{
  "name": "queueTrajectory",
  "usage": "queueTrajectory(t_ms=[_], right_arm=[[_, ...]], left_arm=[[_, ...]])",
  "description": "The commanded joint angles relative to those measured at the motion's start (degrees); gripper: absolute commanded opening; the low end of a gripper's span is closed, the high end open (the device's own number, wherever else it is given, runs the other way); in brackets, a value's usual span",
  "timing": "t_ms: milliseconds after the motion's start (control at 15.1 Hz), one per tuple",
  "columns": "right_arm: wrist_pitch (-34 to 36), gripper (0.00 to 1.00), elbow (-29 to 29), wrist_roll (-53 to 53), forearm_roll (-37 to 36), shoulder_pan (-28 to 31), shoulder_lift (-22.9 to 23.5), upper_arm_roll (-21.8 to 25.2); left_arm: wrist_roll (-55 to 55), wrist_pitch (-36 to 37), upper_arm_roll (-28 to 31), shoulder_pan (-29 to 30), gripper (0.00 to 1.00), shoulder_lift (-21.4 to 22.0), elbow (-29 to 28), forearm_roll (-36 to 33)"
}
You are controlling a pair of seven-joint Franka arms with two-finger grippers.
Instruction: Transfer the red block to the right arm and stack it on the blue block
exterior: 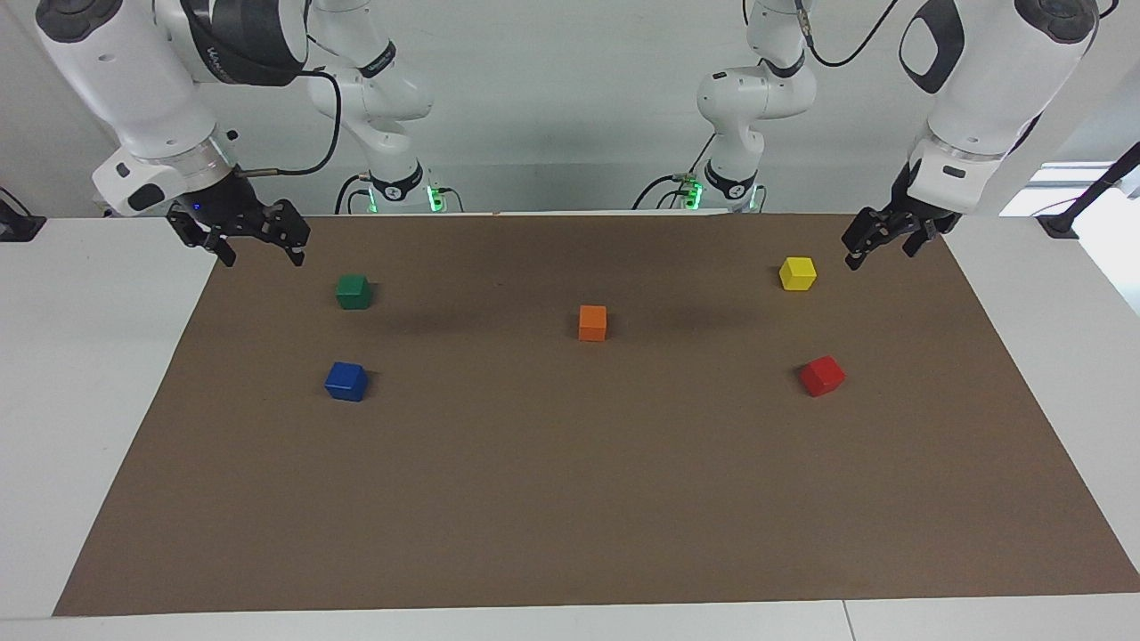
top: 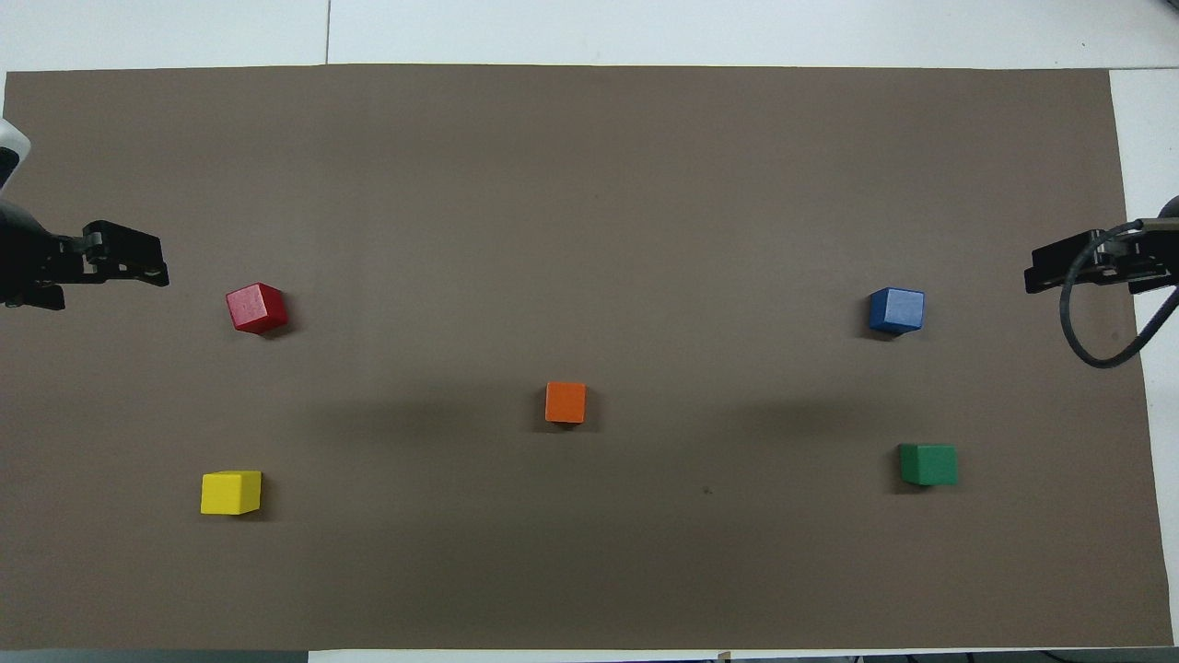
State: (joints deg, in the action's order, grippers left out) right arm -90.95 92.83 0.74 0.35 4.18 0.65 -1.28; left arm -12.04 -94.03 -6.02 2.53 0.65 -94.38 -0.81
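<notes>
The red block [exterior: 821, 376] [top: 257, 307] lies on the brown mat toward the left arm's end, farther from the robots than the yellow cube. The blue block [exterior: 346, 381] [top: 896, 310] lies toward the right arm's end, farther from the robots than the green cube. My left gripper [exterior: 882, 254] [top: 157, 269] is open and empty, raised over the mat's edge at its own end, apart from the red block. My right gripper [exterior: 263, 256] [top: 1036, 274], with a small blue light at its base, is open and empty over the mat's edge at its end. Both arms wait.
A yellow cube [exterior: 798, 273] [top: 231, 493] sits near the left gripper. A green cube [exterior: 354, 291] [top: 928, 464] sits near the right gripper. An orange cube [exterior: 592, 322] [top: 566, 402] sits mid-mat. The brown mat [exterior: 570, 499] covers most of the white table.
</notes>
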Motion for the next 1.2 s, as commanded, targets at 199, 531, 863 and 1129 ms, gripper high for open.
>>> queueTrajectory(t_ms=[199,531,863,1129], right_arm=[[0.8,1.0,0.6,1.2,0.1,0.8,-0.7,-0.4],[0.8,1.0,0.6,1.2,0.1,0.8,-0.7,-0.4],[0.8,1.0,0.6,1.2,0.1,0.8,-0.7,-0.4],[0.8,1.0,0.6,1.5,0.1,2.0,-0.7,-0.3]], left_arm=[[0.2,0.2,-0.4,0.9,1.0,0.1,0.2,-0.1],[0.3,-3.6,0.0,0.9,1.0,0.9,-1.5,-0.1],[1.7,-9.6,0.1,4.0,1.0,0.1,-8.2,0.0],[-4.0,-17.6,0.0,3.4,1.0,-6.4,-10.9,0.0]])
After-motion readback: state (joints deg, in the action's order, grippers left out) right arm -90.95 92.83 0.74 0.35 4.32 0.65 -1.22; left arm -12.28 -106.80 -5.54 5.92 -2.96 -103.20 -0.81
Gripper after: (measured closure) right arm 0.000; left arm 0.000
